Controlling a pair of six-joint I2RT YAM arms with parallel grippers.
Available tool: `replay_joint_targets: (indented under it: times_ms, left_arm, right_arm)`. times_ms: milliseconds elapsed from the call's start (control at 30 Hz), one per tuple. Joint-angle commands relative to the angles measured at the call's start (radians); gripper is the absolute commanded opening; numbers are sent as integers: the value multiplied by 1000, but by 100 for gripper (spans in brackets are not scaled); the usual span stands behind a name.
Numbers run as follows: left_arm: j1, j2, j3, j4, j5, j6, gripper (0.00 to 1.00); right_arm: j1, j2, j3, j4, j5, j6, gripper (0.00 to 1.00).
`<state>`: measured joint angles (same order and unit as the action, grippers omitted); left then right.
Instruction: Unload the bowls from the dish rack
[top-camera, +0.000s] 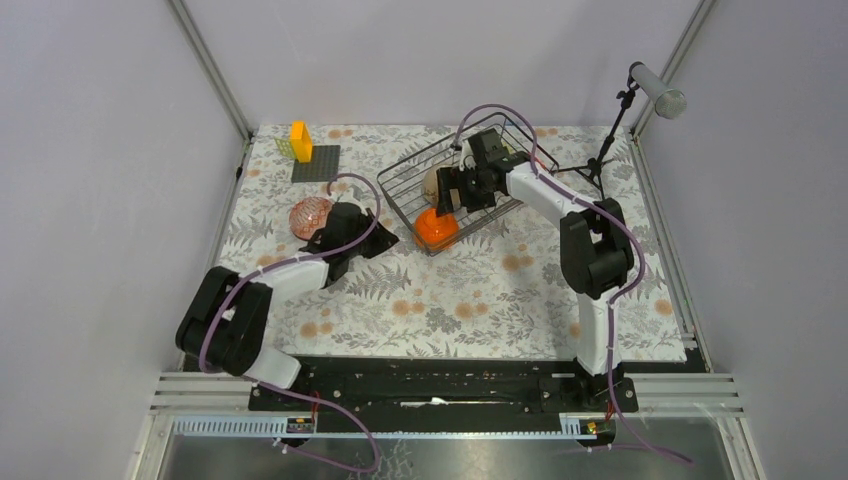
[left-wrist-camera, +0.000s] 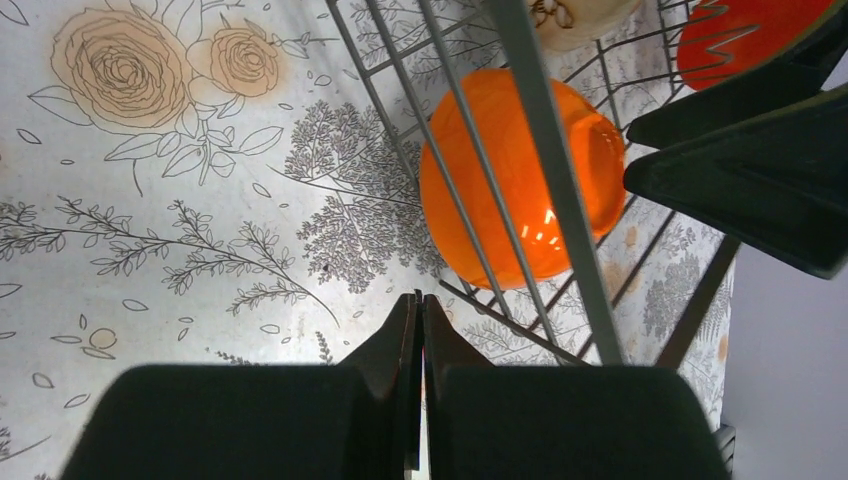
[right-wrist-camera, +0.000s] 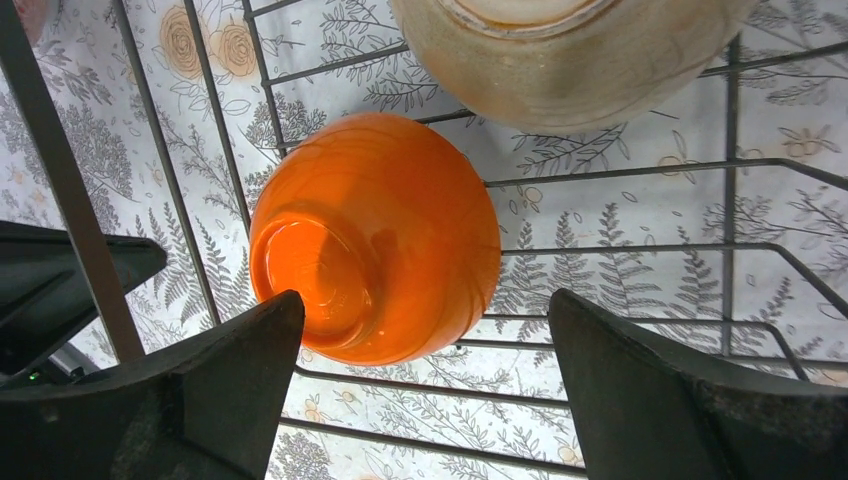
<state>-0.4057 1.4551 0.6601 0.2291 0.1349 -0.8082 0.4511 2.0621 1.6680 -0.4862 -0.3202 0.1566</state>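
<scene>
We needed our wide-open, empty right jaws centred across the orange bowl (right-wrist-camera: 375, 235); left jaws sat shut, empty.

We see a glossy orange round bowl (right-wrist-camera: 375, 235), a mottled beige ceramic bowl (right-wrist-camera: 570, 60) and a dark grey wire dish rack (top-camera: 405, 195). The white tabletop (top-camera: 480, 290) is printed with grey ferns and peach roses. The pink-red round bowl (top-camera: 310, 216) bears a netlike pattern; the upright plastic block (top-camera: 300, 141) is yellow.
</scene>
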Motion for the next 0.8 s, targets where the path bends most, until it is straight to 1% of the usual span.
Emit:
replay_joint_targets:
  times_ms: [0, 167, 433, 567, 767]
  left_arm:
    - [2, 59, -20, 127, 32, -46, 0]
    - [2, 125, -41, 214, 28, -91, 0]
    - [3, 211, -33, 300, 42, -117, 0]
    - [2, 241, -38, 377, 62, -137, 0]
    - [2, 274, -27, 412, 68, -148, 0]
  right_arm:
    - [-5, 41, 17, 19, -88, 27, 100]
    - [0, 67, 24, 18, -83, 28, 100]
    - [3, 104, 27, 15, -86, 45, 100]
    - [3, 118, 18, 19, -138, 52, 100]
    - [-10, 150, 3, 45, -184, 78, 100]
